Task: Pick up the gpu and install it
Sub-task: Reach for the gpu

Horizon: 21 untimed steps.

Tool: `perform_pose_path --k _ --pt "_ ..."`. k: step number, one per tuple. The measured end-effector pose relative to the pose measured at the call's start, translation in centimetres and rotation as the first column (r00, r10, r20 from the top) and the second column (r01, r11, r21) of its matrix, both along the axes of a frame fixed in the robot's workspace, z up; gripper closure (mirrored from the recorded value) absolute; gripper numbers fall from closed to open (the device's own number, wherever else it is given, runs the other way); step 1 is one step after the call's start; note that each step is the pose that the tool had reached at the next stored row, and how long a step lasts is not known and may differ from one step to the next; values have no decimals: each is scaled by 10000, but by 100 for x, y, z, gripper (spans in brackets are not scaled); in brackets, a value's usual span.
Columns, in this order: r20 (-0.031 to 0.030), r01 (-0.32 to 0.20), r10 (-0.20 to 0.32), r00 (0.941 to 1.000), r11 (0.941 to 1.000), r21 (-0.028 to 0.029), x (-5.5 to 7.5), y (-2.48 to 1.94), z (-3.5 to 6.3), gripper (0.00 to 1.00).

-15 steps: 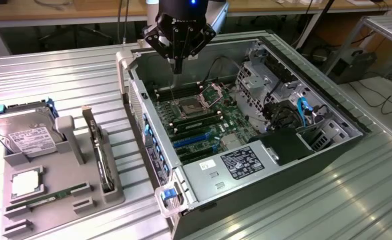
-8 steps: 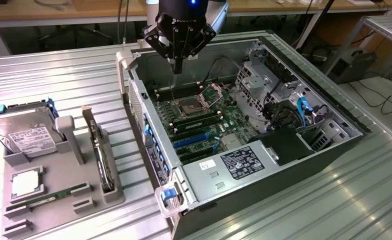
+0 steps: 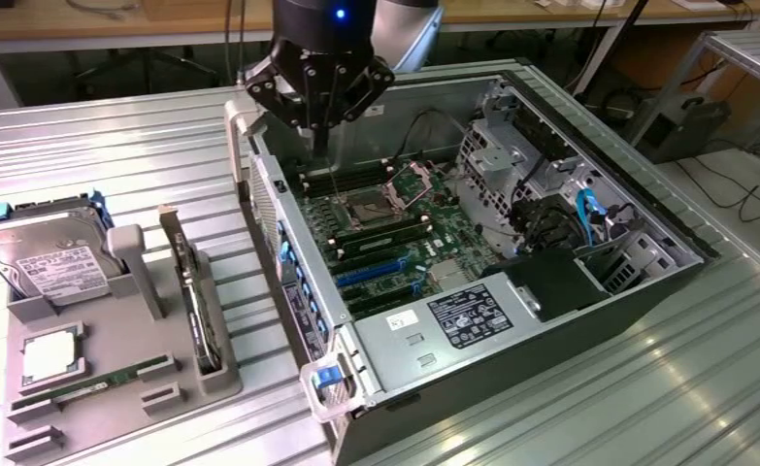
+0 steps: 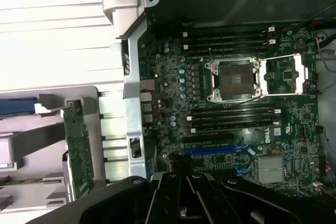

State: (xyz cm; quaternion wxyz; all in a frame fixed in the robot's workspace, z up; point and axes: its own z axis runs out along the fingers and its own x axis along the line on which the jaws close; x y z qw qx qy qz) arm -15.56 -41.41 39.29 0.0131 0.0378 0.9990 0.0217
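- Grey plastic holder on the exterior view's left, with a hard drive propped up at the back, plus a square silver chip and a green RAM stick lying nearer the front.
- Just right of those, gpu standing on edge in the holder's long slot (untouched, well apart from the arm).
- Next over, open computer case lying on its side, motherboard facing up.
- Gripper hovering over the motherboard, fingers pinched together, nothing between them.
- Further right, CPU socket with its latch flipped up, and blue slots below it.
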Motion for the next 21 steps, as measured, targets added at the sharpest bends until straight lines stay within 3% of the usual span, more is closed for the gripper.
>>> perform_pose_path --k 21 --pt "-1 1 -1 10000 10000 -5 -905 -196 -112 89"
